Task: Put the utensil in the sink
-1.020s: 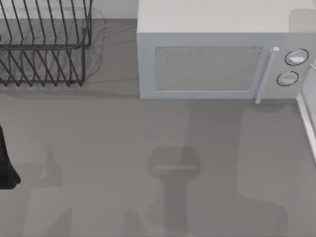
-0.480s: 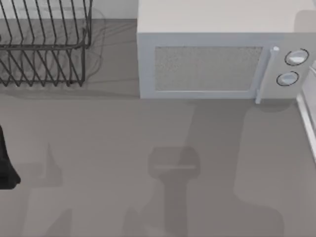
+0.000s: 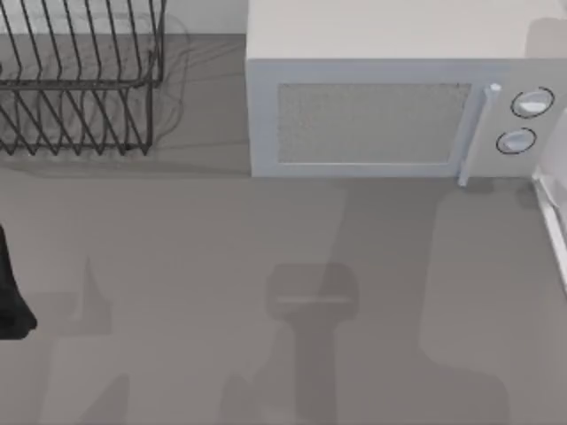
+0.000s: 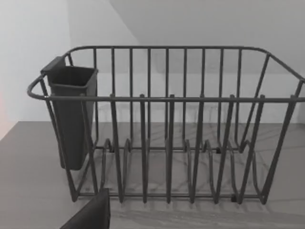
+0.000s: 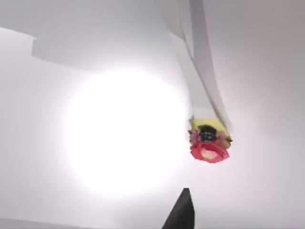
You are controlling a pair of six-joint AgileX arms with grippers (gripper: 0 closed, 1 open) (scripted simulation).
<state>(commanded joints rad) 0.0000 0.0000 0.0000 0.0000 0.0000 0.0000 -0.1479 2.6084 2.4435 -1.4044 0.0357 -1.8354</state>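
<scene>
Closest in, the left wrist view has a dark bit of the left gripper (image 4: 90, 214) poking in at the frame's edge. I honestly can't tell if it's released or clenched. In the top view the left arm (image 3: 11, 297) is just a black shape at the table's left edge, roughly halfway up.

Same deal with the right gripper (image 5: 183, 212): one dark tip in the right wrist view, and I can't tell whether it's grasping anything. Just past that tip is a small yellow-and-red object (image 5: 207, 142) at the end of a pale strip (image 5: 200, 81), against a very bright white surface. It might be the utensil, but I can't say for sure.

The grey table (image 3: 195, 266) has soft shadows across its middle. At its right edge there's a white rim (image 3: 554, 212).

Further back, the microwave (image 3: 372, 124) sits at the rear, centre to right, door shut, with two round knobs (image 3: 530, 104) beside the handle. The wire dish rack (image 3: 80, 97) is at the rear left, well apart from the microwave. In the left wrist view, a dark cup (image 4: 71, 119) hangs on one end of the rack.
</scene>
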